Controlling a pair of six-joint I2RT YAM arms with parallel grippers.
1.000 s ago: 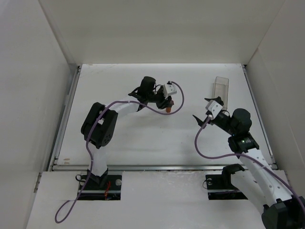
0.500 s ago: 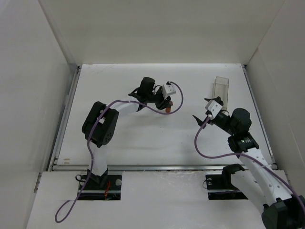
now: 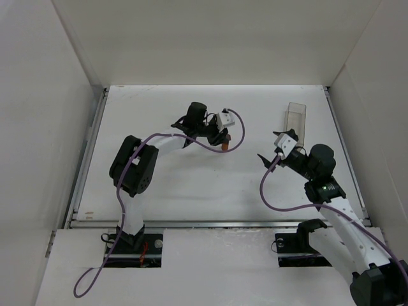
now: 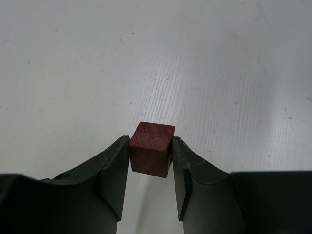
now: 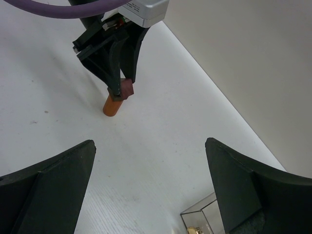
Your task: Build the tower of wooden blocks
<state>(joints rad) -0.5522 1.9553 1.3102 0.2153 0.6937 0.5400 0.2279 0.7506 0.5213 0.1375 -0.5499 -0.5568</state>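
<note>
Tabletop [image 3: 191, 188]: white, matte, faintly scuffed.
Container [image 3: 296, 117]: clear plastic, rectangular, set on the tabletop toward the far right corner.
Yellowish item [image 5: 194, 230]: inside the container, too small to identify.
Walls [image 3: 210, 38]: plain white, on three sides.

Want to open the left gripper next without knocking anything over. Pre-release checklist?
1. Grip: left gripper shut on the dark brown cube, pinched on opposite faces. ok.
2. Base: orange cylinder upright on the table. ok.
3. Cube centred over cylinder: the cylinder's top is hidden by the gripper in the right wrist view, and the cylinder is out of sight in the left wrist view. cannot tell.
4. Cube seated on cylinder: contact not visible. cannot tell.
5. Right gripper open, empty, well apart from the cylinder. ok.
</note>
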